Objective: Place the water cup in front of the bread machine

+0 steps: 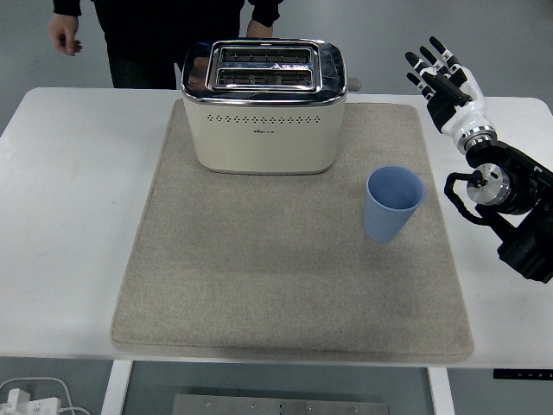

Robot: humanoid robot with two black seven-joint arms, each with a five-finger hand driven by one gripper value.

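With the right hand [441, 76] spread empty at upper right, lower it toward centre-right and wrap the upright blue cup [394, 204] mid-wall.

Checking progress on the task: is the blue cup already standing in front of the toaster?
No, the blue cup stands upright on the mat off the toaster's front right corner, untouched by the raised right hand.

Matt cup [394, 204] (coarse cloth mat [285, 277])
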